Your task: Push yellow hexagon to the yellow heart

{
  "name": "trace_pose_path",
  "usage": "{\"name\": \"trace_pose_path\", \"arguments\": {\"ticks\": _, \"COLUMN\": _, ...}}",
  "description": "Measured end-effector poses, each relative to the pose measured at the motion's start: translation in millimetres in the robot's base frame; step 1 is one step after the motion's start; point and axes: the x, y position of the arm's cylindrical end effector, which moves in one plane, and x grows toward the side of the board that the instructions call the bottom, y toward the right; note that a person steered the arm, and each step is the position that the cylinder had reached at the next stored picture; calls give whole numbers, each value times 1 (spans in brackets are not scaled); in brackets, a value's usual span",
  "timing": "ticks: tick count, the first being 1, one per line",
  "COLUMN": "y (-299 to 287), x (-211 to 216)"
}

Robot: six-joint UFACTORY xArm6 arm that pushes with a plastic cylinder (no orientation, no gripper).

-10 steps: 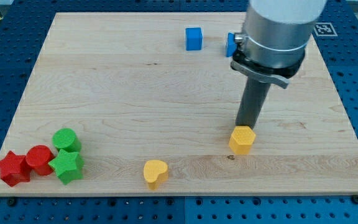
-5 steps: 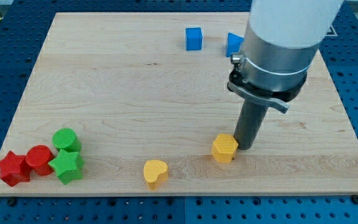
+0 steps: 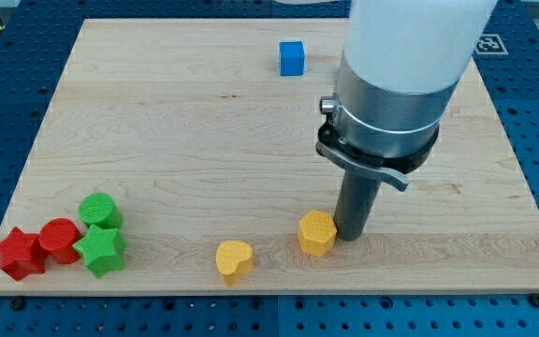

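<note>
The yellow hexagon (image 3: 316, 232) lies near the view's bottom, right of centre. My tip (image 3: 351, 236) touches its right side. The yellow heart (image 3: 234, 260) lies to the hexagon's lower left, a short gap apart from it. The arm's grey body covers the board's upper right.
A blue cube (image 3: 291, 57) sits near the view's top. A red star (image 3: 19, 254), a red cylinder (image 3: 59, 240), a green cylinder (image 3: 98, 210) and a green star (image 3: 101, 249) cluster at the bottom left. The wooden board (image 3: 157, 140) ends just below the heart.
My tip has moved left and pushed the yellow hexagon left and slightly down, closer to the yellow heart. The arm now hides the second blue block at the top.
</note>
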Motion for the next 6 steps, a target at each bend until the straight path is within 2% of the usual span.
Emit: {"name": "trace_pose_path", "arguments": {"ticks": 6, "y": -42, "x": 5}}
